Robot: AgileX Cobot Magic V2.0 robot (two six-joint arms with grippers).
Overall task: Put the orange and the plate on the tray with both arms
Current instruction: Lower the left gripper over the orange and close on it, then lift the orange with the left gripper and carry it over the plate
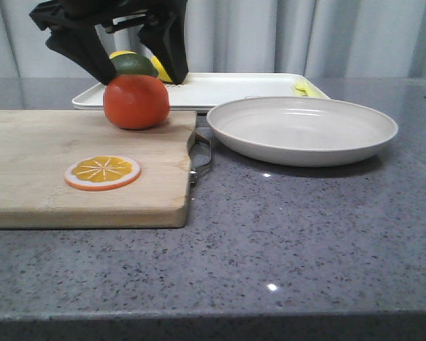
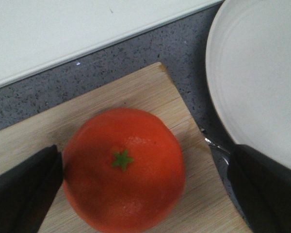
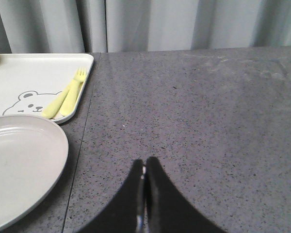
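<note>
Overhead, left end effector (image 1: 135, 74) straddles the orange (image 1: 135, 101) released—hiding fruit behind; right end effector (image 3: 144, 177) clenched.

Even, diffuse overhead lighting, moderately bright. Front view: sharp throughout; small specular glints on the speckled countertop (image 1: 270, 287); a soft, narrow shadow beneath the plate (image 1: 302, 130) and the orange (image 1: 135, 101); the left gripper (image 1: 138, 74) renders as a near-featureless black mass. Left wrist view: slightly soft and grainy, the orange's lower half darkened, its fingers (image 2: 22, 191) blurred at close range. Right wrist view: background crisp, right gripper (image 3: 144, 182) underexposed; faint sheen on the table.
</note>
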